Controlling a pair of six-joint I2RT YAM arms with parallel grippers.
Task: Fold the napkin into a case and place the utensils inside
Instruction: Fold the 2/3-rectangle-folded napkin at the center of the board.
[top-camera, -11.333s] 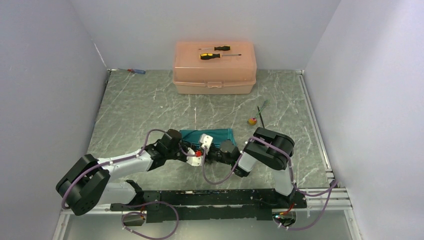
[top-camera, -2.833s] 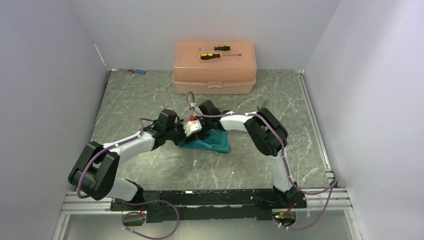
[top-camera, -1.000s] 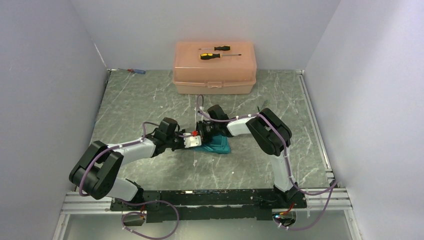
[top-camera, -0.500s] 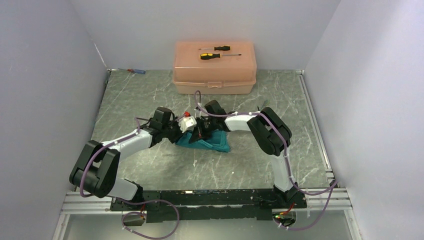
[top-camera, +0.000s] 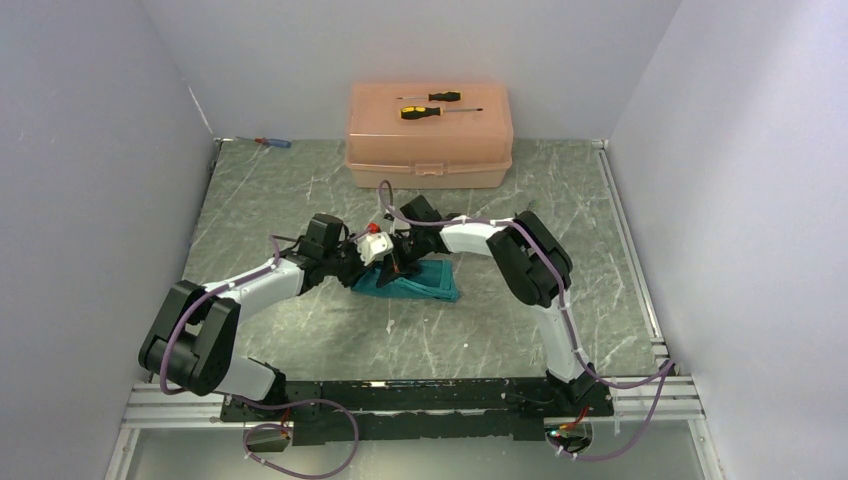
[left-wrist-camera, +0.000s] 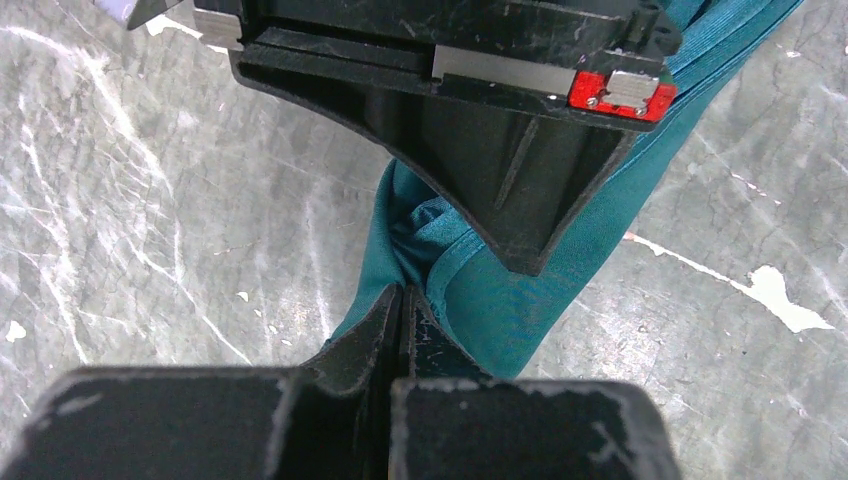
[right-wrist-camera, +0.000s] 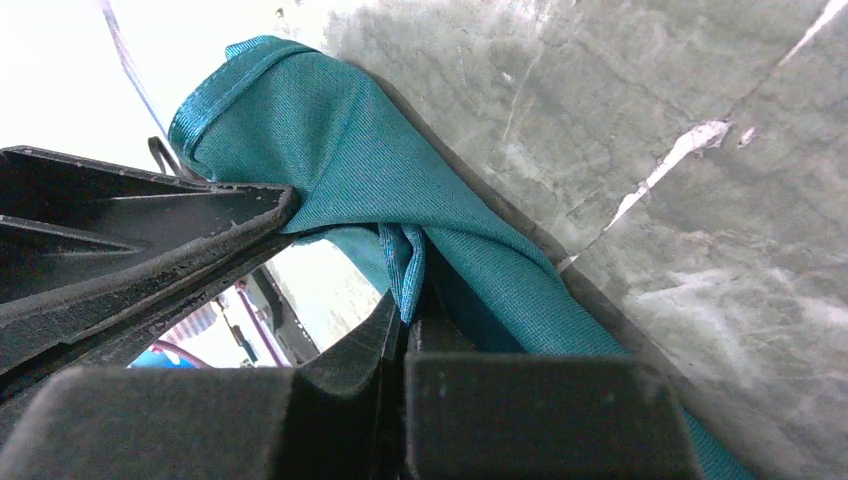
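The green marbled table (top-camera: 280, 190) sat between pale walls, with a peach plastic box (top-camera: 430, 150) at its far edge carrying two yellow-and-black screwdrivers (top-camera: 440, 105). Near the middle lay the napkin (top-camera: 430, 282), teal and folded into a rumpled strip (no neat pouch). The left gripper (left-wrist-camera: 400, 300) was pinched tight on a bunched edge of the cloth. The right gripper (right-wrist-camera: 400, 305) was clamped on a fold of it too. Their tips were close together at the napkin's left end, which was drawn up off the table.
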